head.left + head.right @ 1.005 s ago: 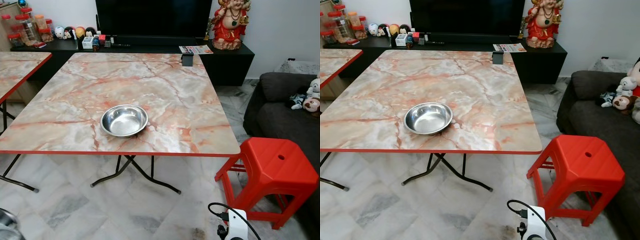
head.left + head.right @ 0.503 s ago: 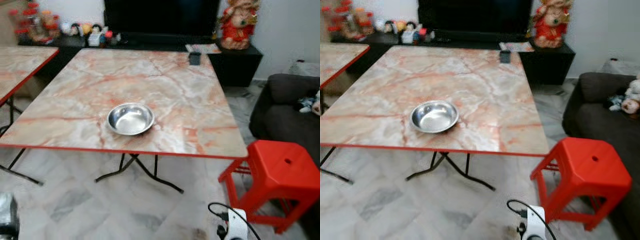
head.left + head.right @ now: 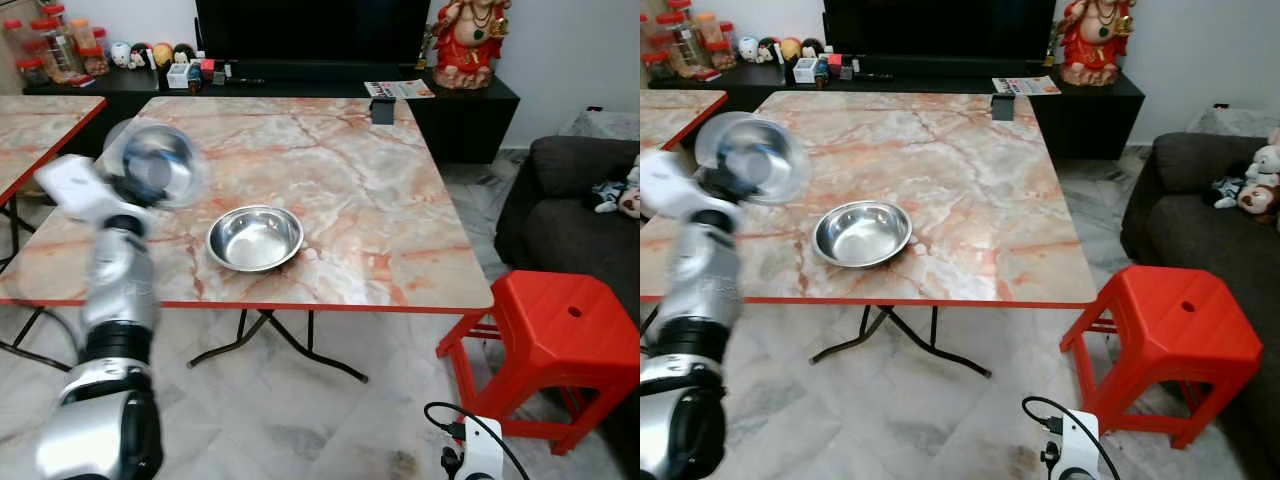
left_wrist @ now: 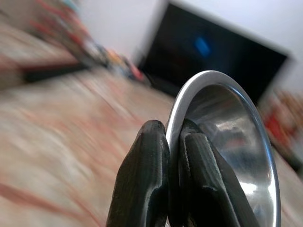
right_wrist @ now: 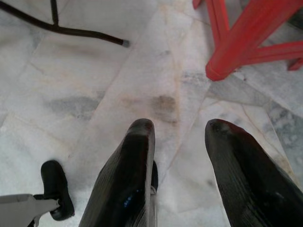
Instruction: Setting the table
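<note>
Left gripper (image 4: 168, 137) clamped on rim of raised steel bowl (image 3: 155, 163), mid-left of frame, above table's (image 3: 400, 250) left edge. Second bowl (image 3: 254, 238) near front edge, bare marble right of it. Right gripper (image 5: 182, 130) spread apart, low over floor (image 5: 94, 94) beside red stool (image 3: 565, 340).

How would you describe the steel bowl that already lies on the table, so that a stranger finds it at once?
Start at the big marble-patterned table with the red edge, in front of the black TV cabinet. Near its front edge, a little left of the middle, a shallow round steel bowl rests flat and empty. The second steel bowl is lifted above the table, its rim pinched by the left tool.
</note>
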